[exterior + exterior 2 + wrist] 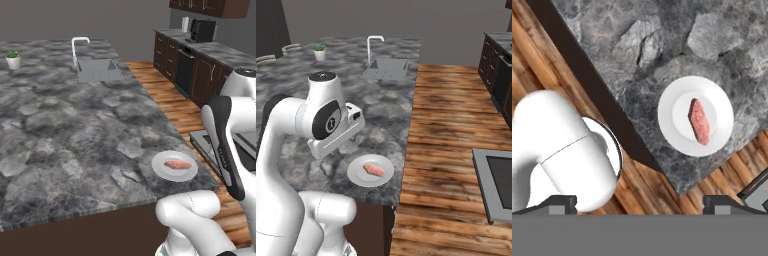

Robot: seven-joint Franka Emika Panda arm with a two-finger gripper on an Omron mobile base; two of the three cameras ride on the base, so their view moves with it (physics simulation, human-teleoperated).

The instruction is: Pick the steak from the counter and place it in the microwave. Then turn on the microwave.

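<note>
- My arm (286,150) has glossy white rounded shells.
- I see a dark round joint cap (326,120) on its side.
- A black band (225,145) runs along one link.
- The finger tips (559,204) are dark grey.

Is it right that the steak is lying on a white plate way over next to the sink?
Not quite. The steak does lie on a white plate, but the plate sits at the near corner of the counter, far from the sink. The right base view shows this.
</note>
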